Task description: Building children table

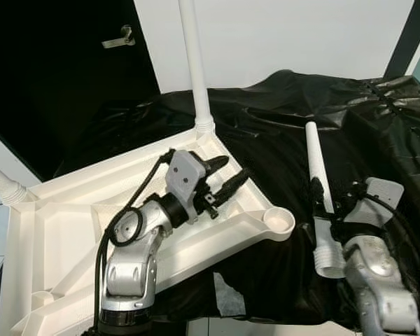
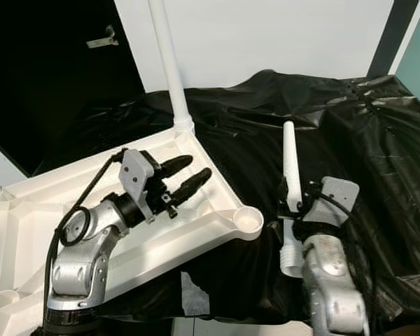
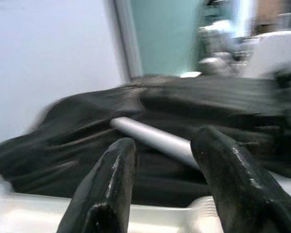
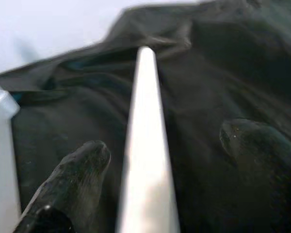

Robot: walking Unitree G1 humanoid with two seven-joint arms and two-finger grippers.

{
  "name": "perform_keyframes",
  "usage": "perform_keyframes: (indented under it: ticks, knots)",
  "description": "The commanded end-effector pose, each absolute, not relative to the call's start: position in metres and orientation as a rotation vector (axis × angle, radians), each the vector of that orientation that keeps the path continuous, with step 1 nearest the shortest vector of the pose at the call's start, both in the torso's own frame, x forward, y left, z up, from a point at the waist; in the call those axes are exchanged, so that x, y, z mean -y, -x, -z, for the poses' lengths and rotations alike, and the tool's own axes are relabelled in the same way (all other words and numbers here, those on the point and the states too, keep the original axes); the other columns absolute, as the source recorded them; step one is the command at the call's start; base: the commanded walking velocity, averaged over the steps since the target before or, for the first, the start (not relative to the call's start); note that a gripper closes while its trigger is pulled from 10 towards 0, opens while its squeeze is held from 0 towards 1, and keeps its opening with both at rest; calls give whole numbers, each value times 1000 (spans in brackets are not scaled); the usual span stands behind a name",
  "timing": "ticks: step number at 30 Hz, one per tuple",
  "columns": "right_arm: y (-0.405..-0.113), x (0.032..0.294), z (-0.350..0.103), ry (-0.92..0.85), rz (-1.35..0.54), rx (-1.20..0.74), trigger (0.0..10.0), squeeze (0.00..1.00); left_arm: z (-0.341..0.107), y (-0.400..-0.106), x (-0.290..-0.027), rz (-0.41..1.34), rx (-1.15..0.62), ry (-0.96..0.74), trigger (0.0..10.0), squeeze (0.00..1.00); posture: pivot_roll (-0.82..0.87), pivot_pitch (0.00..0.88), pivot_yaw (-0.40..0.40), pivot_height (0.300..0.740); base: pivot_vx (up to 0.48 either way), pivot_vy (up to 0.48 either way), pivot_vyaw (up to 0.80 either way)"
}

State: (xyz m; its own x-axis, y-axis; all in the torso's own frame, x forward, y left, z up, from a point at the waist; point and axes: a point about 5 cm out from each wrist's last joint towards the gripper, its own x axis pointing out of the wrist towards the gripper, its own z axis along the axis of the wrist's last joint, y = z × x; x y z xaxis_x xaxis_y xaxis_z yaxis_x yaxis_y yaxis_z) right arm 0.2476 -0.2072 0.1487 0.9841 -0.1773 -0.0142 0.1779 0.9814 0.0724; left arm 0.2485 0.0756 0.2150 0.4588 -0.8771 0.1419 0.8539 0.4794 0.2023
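The white tabletop (image 1: 77,210) lies upside down on a black sheet. One white leg (image 1: 194,63) stands screwed into its far corner, and another leg (image 1: 3,185) juts out at the left. The near right corner socket (image 1: 278,220) holds nothing. My left gripper (image 1: 234,168) hovers open above the underside near the right rim, pointing toward the loose leg. My right gripper (image 1: 320,190) is open around that loose white leg (image 1: 315,157). The leg runs along between its fingers (image 4: 77,165), with the tapered tip away from me and the ribbed thick end (image 1: 327,262) by my wrist.
The crumpled black sheet (image 1: 280,105) covers the whole surface, rising in folds at the far right. A white wall stands behind, with a dark doorway (image 1: 63,77) on the left. The sheet's front edge runs just under my arms.
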Motion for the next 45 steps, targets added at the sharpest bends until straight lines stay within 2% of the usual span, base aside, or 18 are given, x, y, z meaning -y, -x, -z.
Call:
perform_keyframes:
  ticks: [1, 21, 22, 23, 25, 36, 37, 38, 39, 41, 42, 45]
  knots:
    - [-252, 205, -142, -104, 141, -77, 10000, 0, -217, -242, -71, 1156, 239, -112, 10000, 0, -61, 0, 40, 740, 0, 0, 0]
    - [-274, 205, -128, -139, 5, -417, 10000, 0, -213, -237, -76, 1125, 242, -159, 10000, 0, -8, 0, -35, 740, 0, 0, 0]
    - [-274, 206, -125, -135, 2, -462, 8941, 0, -214, -236, -77, 1119, 247, -160, 10000, 0, -5, 0, -42, 740, 0, 0, 0]
    - [-274, 206, -125, -135, 2, -462, 8941, 0, -214, -236, -77, 1119, 247, -160, 10000, 0, -5, 0, -42, 740, 0, 0, 0]
    - [-273, 209, -120, -149, 10, -548, 10000, 0, -215, -236, -78, 1109, 254, -161, 10000, 0, -3, 0, -51, 740, 0, 0, 0]
    - [-273, 216, -110, -181, 11, -704, 10000, 0, -214, -237, -78, 1097, 262, -166, 10000, 0, -24, 0, -33, 740, 0, 0, 0]
    - [-275, 217, -110, -193, 7, -721, 9647, 0, -214, -238, -78, 1096, 263, -170, 10000, 0, -26, 0, -31, 740, 0, 0, 0]
    - [-277, 219, -111, -215, 10, -740, 4196, 0, -214, -239, -78, 1098, 263, -172, 10000, 0, -30, 0, -26, 740, 0, 0, 0]
    - [-279, 221, -112, -236, 19, -755, 1843, 0, -214, -241, -77, 1099, 266, -176, 10000, 0, -33, 0, -22, 740, 0, 0, 0]
    - [-279, 221, -112, -236, 19, -755, 1843, 0, -214, -241, -77, 1099, 266, -176, 10000, 0, -33, 0, -22, 740, 0, 0, 0]
    - [-281, 223, -114, -250, 21, -758, 0, 0, -215, -242, -77, 1105, 266, -177, 10000, 0, -34, 0, -16, 740, 0, 0, 0]
    - [-283, 224, -117, -247, 16, -741, 0, 0, -216, -243, -78, 1106, 265, -178, 10000, 0, -34, 0, -8, 740, 0, 0, 0]
